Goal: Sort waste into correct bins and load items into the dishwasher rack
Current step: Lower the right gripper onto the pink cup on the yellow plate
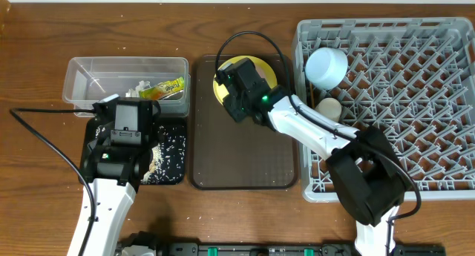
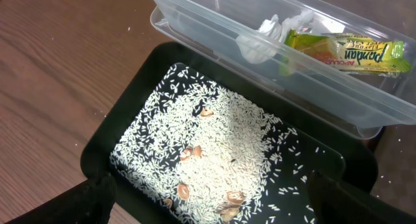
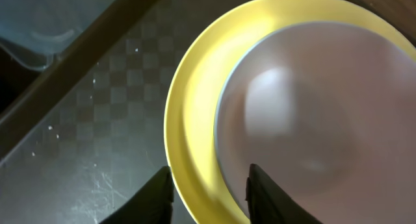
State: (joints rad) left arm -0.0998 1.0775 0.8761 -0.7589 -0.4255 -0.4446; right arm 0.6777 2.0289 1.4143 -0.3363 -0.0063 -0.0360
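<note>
Clear plastic makes up the tub [image 1: 89, 74] [image 2: 214, 29] at the far left of the desk. It holds a crumpled tissue [image 1: 139, 85] [image 2: 260, 42] and a yellow-green snack wrapper [image 1: 167, 86] [image 2: 344, 52] lying side by side. Just in front of the tub sits the black tray [image 1: 185, 152] [image 2: 130, 94], strewn with rice [image 1: 167, 148] [image 2: 214, 139] and a few tan bits [image 2: 188, 152].

The left arm [image 1: 111, 163] rises from the near edge and hangs over this tray. Its jaws are spread wide and empty, showing only as dark tips in the bottom corners of the wrist view. From above, the arm hides much of the tray.

The brown serving tray [image 1: 245, 152] [image 3: 97, 120] lies in the middle, with the yellow plate [image 1: 220, 84] [image 3: 195, 120] at its far end and the pink bowl [image 3: 312, 120] on the plate. Whether the bowl is upright or turned over is unclear.

The right arm [image 1: 312, 130] stretches from the near right, across the rack's front-left corner, to the plate. Its jaws are drawn fairly narrow and straddle the plate's rim. Whether they pinch it cannot be told. From above, the arm covers the bowl.

The grey rack [image 1: 386, 24] fills the right side, with a light blue bowl [image 1: 326, 65] and a white cup [image 1: 329, 107] near its left edge.
</note>
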